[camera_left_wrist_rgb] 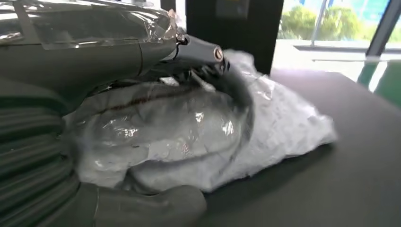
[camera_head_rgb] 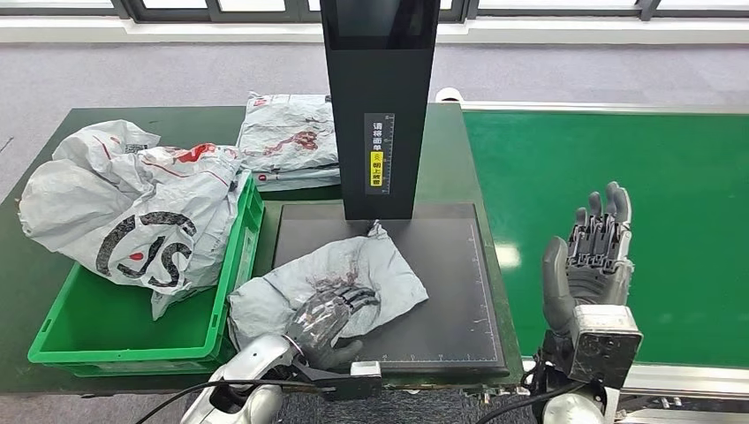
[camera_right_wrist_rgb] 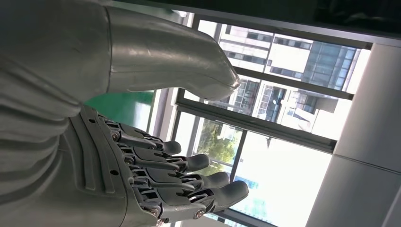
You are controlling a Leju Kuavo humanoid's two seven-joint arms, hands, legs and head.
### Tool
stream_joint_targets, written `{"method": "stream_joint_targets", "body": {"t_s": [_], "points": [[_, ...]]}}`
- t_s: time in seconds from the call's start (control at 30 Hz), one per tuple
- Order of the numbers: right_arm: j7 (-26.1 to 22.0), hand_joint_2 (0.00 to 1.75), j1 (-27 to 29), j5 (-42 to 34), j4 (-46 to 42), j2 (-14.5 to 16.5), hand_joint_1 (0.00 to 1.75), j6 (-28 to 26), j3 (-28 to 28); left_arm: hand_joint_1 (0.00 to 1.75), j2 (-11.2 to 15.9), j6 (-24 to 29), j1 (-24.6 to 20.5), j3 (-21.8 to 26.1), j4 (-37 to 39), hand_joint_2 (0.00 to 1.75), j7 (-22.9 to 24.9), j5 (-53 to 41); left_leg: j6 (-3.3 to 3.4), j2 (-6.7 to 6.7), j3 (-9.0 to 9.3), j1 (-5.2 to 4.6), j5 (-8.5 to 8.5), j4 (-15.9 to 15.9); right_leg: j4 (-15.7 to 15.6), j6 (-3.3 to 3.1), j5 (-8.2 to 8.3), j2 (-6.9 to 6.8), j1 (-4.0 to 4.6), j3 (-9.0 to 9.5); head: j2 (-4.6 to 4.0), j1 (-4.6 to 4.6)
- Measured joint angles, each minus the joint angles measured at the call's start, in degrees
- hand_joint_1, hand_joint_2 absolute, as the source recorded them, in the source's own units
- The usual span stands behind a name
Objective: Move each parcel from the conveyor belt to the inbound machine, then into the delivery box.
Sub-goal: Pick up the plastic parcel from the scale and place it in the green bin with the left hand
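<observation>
Four grey parcels show: one on the black machine, one in the single green box, two on the table behind it, beside one green belt and two hands.

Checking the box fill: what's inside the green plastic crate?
A large crumpled white poly-bag parcel fills the green plastic crate's far end; bare floor nearer. Anything beneath the parcel is hidden.
</observation>
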Motion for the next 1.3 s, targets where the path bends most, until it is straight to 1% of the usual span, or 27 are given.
{"method": "stream_joint_targets", "body": {"t_s": [0.33, 0.47, 0.6, 0.77, 0.9, 1.0, 1.1, 1.17, 1.3], "points": [[0.5, 1.75, -0.1, -0.1, 0.6, 0.5, 0.0, -0.5, -0.2, 1.75, -0.3, 0.5, -2.9, -2.0, 6.2, 1.75, 0.1, 1.2, 0.0, 0.0, 0.0, 0.0, 0.0, 0.0, 0.0, 0.0, 0.0, 0.0, 0.0, 0.0, 0.0, -0.01], [1.7, 1.75, -0.1, -1.0, 0.9, 0.9, 0.0, -0.9, -2.2, 1.75, -0.7, 1.0, -4.0, -2.1, 8.7, 1.75, 0.3, 2.4, 0.0, -0.01, 0.01, 0.0, 0.0, 0.0, 0.0, 0.0, 0.0, -0.01, 0.0, 0.02, -0.01, 0.0], [2.0, 1.75, 0.2, -1.5, 1.1, 1.4, 0.0, -0.3, -4.5, 1.75, -0.9, 1.5, -4.8, -2.1, 10.3, 1.75, 0.5, 2.6, 0.0, -0.01, 0.02, 0.0, 0.0, 0.0, 0.0, 0.0, 0.0, 0.0, 0.0, 0.03, -0.01, -0.01], [2.0, 1.75, 0.3, -1.6, 1.3, 1.6, 0.0, -0.2, -5.5, 1.75, -1.1, 1.7, -5.3, -2.1, 11.4, 1.75, 0.6, 2.6, 0.0, -0.01, 0.03, 0.0, 0.0, 0.0, 0.0, 0.0, 0.0, -0.01, 0.01, 0.04, -0.01, 0.0], [2.1, 1.75, 0.4, -1.3, 1.3, 2.0, 0.0, 0.3, -6.2, 1.75, -1.4, 3.1, -5.6, -2.1, 12.1, 1.75, 2.0, 2.0, 0.0, -0.01, 0.04, 0.01, 0.0, 0.0, 0.0, 0.0, 0.0, -0.01, 0.01, 0.05, 0.0, 0.0], [2.2, 1.75, 1.0, -1.0, 1.3, 2.6, 0.0, 0.8, -6.9, 1.75, -1.7, 7.4, -5.8, -1.4, 12.7, 1.75, 3.9, 0.8, 0.0, -0.01, 0.05, 0.01, 0.01, 0.0, 0.0, 0.0, 0.0, 0.0, 0.01, 0.04, -0.01, 0.0], [2.0, 1.75, 2.6, -1.2, 1.0, 3.3, 0.0, 0.8, -8.1, 1.75, -2.0, 14.3, -5.9, 1.4, 11.0, 1.75, 5.3, 0.2, -0.01, 0.0, 0.03, 0.01, 0.03, 0.0, 0.0, -0.01, 0.02, -0.01, 0.01, 0.02, -0.01, -0.01], [1.6, 1.75, 3.9, -1.5, 0.3, 3.9, 0.0, 0.9, -9.1, 1.75, -2.1, 19.4, -5.8, 4.4, 7.3, 1.75, 5.3, 0.7, -0.02, 0.0, 0.02, 0.01, 0.04, 0.0, 0.0, -0.01, 0.02, -0.01, 0.01, 0.01, -0.01, 0.0], [0.8, 1.75, 5.5, -2.5, -0.5, 4.8, 0.0, 0.9, -11.3, 1.75, -2.3, 28.8, -5.6, 11.4, -4.2, 1.75, 3.7, 3.7, -0.03, 0.02, 0.01, 0.03, 0.03, 0.0, 0.1, -0.02, 0.01, 0.01, 0.02, 0.0, 0.0, -0.01]]}}
